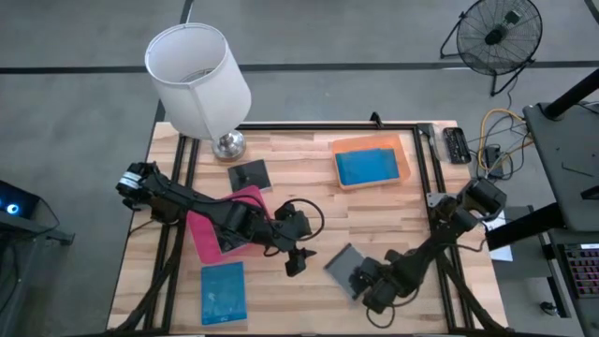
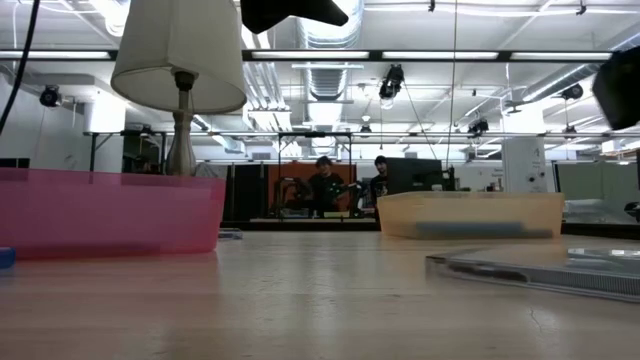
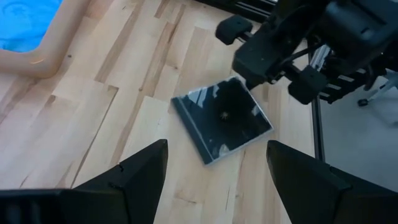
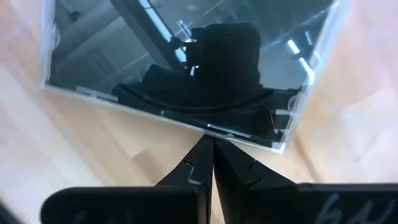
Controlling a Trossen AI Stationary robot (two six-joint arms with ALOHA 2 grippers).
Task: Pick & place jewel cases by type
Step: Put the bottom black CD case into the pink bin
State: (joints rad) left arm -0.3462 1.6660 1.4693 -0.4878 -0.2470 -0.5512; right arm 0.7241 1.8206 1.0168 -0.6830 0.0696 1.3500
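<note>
Right gripper (image 4: 212, 163) closed, touching dark case (image 4: 180, 68) edge.

Wooden slat table (image 1: 309, 201) with black frame rails. On its surface: lamp (image 1: 204, 84), orange tray (image 1: 372, 166), pink tray (image 1: 221, 225). Loose cases lying flat: dark jewel case (image 1: 249, 175) near the lamp, blue jewel case (image 1: 223, 293), grey jewel case (image 1: 343, 267).

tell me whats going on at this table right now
A two-armed robot is sorting jewel cases into trays. The right tool, fingers together, sits at the edge of a dark case lying flat on the wood near the table's front. The left tool is open just beside it, holding nothing. The orange tray holds blue cases, a pink tray sits under the left arm, and another blue case and dark case wait on the table.
</note>
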